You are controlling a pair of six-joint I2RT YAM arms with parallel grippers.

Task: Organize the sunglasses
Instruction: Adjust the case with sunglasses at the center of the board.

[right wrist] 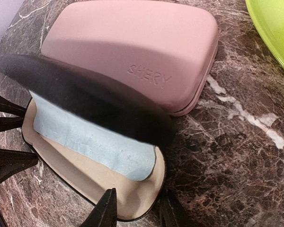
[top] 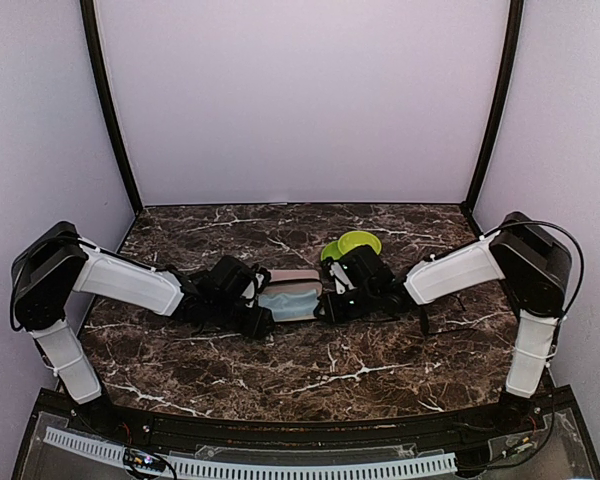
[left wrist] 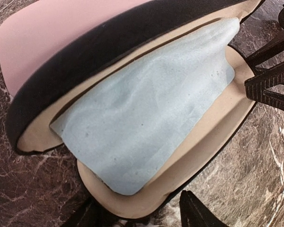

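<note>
A dark pair of sunglasses shows on the table at the right, by my right arm. The black oval case (top: 263, 318) lies open mid-table, with beige lining (left wrist: 213, 137) and a light blue cloth (left wrist: 151, 109) inside; its lid (right wrist: 85, 101) stands half raised. My left gripper (top: 252, 308) is at the case's left end, and its fingers (left wrist: 195, 213) straddle that end with a gap to the case. My right gripper (top: 327, 300) is at the right end, its fingertips (right wrist: 104, 208) set on either side of the case's rim (right wrist: 146, 210). The pink rectangular case (right wrist: 132, 52) lies shut just behind.
A lime green bowl (top: 358, 243) sits behind my right gripper and shows at the top right of the right wrist view (right wrist: 274, 28). The marble table (top: 310, 370) runs to walls at the back and sides.
</note>
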